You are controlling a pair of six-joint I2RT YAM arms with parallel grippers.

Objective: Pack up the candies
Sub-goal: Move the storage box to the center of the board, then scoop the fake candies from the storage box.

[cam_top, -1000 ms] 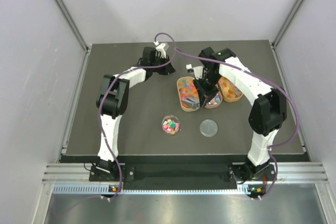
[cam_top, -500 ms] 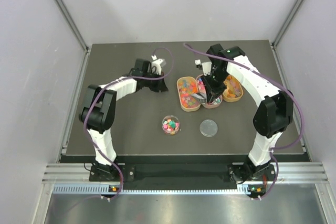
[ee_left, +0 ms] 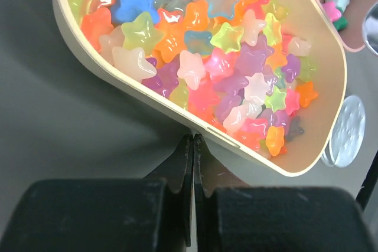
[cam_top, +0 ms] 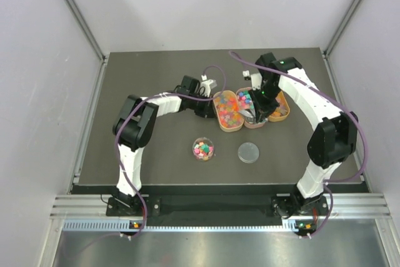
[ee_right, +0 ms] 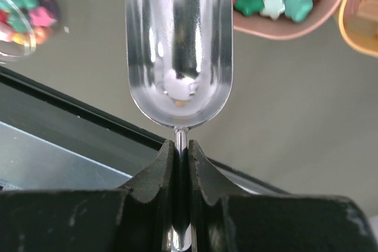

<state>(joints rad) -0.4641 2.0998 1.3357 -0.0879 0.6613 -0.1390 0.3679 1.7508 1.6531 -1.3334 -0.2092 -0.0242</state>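
L gripper (ee_left: pixel 193 141) is shut, jaws pressed flat together w/ nothing btwn them, tips right at the outer wall of the cream tray (ee_left: pixel 112 78). R gripper (ee_right: pixel 180 150) is clamped tight on the thin handle of the scoop (ee_right: pixel 180 39).

Overhead view gives the layout. On the dark table (cam_top: pixel 150 79), three oval trays sit side by side toward the back: cream tray, pink tray (cam_top: pixel 253 127) in the middle, orange tray (cam_top: pixel 286 112). The right arm is over them, the left beside the cream tray. Nearer the bases sit a round clear cup (cam_top: pixel 203 159) and, apart to its right, the clear lid (cam_top: pixel 248 152).

Wrist cams add what the overhead cannot resolve. The candies (ee_left: pixel 224 57) are star-shaped and piled deep in the cream tray. L cam also catches the lid beyond the tray's end. R cam shows more candies in the pink tray and the cup, plus one or two pale ones in the scoop bowl.
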